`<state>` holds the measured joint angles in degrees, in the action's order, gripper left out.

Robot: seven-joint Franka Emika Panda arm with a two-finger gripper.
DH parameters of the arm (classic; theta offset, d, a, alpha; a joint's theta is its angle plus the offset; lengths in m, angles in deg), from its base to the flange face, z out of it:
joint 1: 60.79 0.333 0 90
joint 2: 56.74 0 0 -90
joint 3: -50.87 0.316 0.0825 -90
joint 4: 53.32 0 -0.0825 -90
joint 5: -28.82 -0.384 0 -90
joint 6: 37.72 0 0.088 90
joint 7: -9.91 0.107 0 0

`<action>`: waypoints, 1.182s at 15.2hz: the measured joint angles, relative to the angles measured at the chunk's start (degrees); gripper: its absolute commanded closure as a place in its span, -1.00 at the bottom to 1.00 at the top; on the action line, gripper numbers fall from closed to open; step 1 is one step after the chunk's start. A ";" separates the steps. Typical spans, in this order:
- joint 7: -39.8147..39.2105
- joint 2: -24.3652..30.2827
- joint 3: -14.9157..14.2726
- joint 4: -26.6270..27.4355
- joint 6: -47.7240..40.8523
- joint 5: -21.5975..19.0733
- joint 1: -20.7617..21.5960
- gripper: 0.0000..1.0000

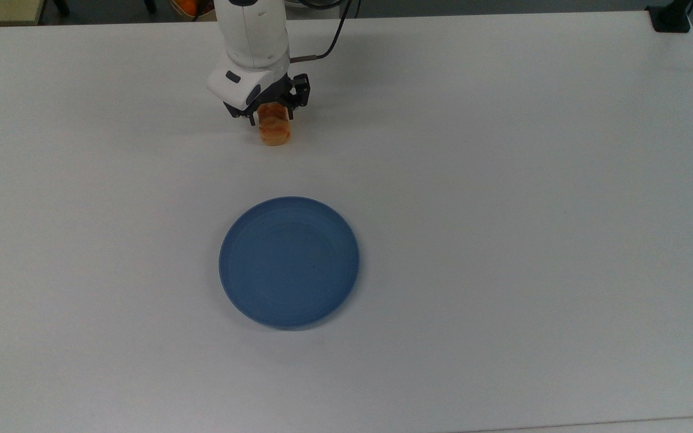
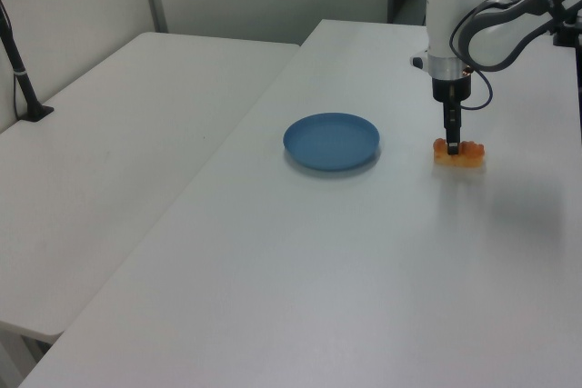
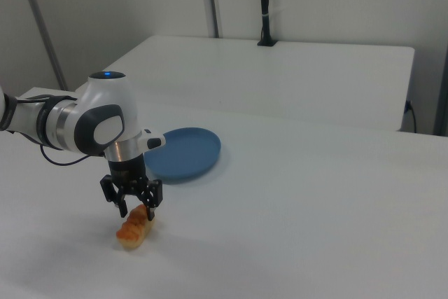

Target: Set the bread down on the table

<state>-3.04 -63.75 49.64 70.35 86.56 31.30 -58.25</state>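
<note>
The bread, a small golden-orange roll, lies flat on the white table toward the far edge in the top view. My gripper points straight down over it, open, one finger on either side of the roll's upper end. In the left view the bread rests on the tabletop to the right of the blue plate, with the gripper standing right above it. The right view shows the spread fingers above the bread.
A round blue plate sits bare in the middle of the table, a good gap from the bread. A second white table adjoins at the left view's left, with a black pole clamped on it. A black clamp sits at the top view's far right corner.
</note>
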 measured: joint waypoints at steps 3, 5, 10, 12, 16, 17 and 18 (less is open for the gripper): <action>0.59 0.13 0.00 -0.07 -0.13 -0.11 -0.01 -1.00; 0.74 0.55 0.00 -0.80 -1.30 -1.22 -0.01 -1.00; 3.39 3.64 0.00 -7.96 -10.24 -3.07 -0.02 -1.00; 6.94 4.81 0.00 -12.35 -15.68 -3.11 -0.04 -1.00; 11.49 5.75 0.00 -22.77 -25.35 -5.75 -0.10 -1.00; 12.47 5.84 0.00 -24.98 -27.26 -6.29 -0.10 -1.00; 13.30 5.96 0.03 -26.77 -28.85 -6.51 -0.10 -1.00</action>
<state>10.26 -57.79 49.68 43.58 57.70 24.79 -58.35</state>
